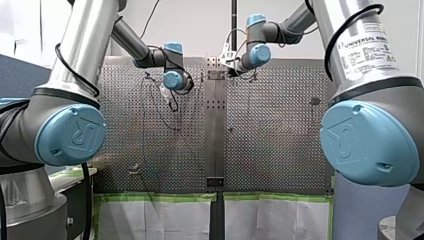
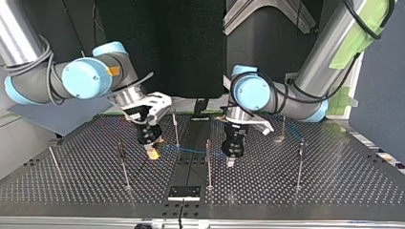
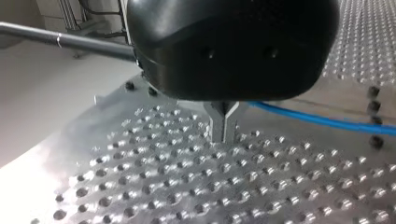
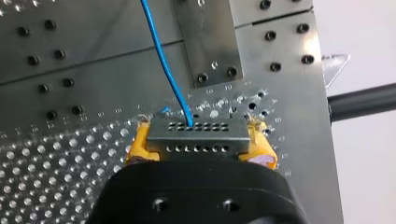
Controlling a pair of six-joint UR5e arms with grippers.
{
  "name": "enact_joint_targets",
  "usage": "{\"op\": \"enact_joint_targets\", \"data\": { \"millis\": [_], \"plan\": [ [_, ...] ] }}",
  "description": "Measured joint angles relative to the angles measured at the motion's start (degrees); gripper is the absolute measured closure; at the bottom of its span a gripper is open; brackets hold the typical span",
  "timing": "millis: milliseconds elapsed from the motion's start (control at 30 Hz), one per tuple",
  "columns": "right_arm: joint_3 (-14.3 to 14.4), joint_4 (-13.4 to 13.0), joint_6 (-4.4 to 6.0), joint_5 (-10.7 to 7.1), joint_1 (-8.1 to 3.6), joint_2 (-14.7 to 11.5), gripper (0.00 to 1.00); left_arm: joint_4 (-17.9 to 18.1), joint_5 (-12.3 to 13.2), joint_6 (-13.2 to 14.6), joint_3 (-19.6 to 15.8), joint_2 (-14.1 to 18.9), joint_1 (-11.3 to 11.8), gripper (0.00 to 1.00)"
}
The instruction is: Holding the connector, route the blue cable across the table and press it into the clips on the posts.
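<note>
Right claw [image 4: 200,145]: clamped on the connector [image 4: 197,136], which is gripped at both ends by the yellow pads [image 4: 136,149].
Connector: a grey block with two rows of small holes, held crosswise at the tip of the right claw, just over the table [image 4: 60,177]. Contact with the table cannot be told.
Cable [image 4: 161,56]: blue and thin. It is seen leaving the far row of holes and running straight ahead of the right claw, over the smooth plate [image 4: 93,70] beyond the perforated part.
Left claw [image 3: 223,135]: a black body with metal fingers [image 3: 216,122]. The fingers are brought together, tips pointed down and set close over the table.
Cable at the left claw: it is seen coming out from just behind the fingers and running off to one side, low over the table. Whether it is pinched between them cannot be told.
Between the claws: in the top view the cable is stretched low from the right claw towards the left claw.
Post [image 2: 208,164]: thin and upright, placed between the two claws, nearer the left claw. The cable is crossed by it in the top view, but a clip cannot be made out.
Other posts: a second post [image 2: 123,167] is placed beside the right claw, on the side away from the left claw. A third post [image 2: 299,164] is set well apart beyond the left claw.
</note>
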Motion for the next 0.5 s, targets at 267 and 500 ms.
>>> {"op": "enact_joint_targets", "data": {
  "millis": [267, 500],
  "plan": [
    [-0.31, -0.17, 0.00, -0.73, -1.69, 1.32, 1.00, -0.90, 0.56, 0.56, 2.30, -0.44, 1.39, 1.00],
    [-0.68, -0.47, 0.00, -1.70, -2.63, 1.91, 1.00, -1.65, 0.59, 0.88, 2.37, -0.45, 1.76, 1.00]
  ]
}}
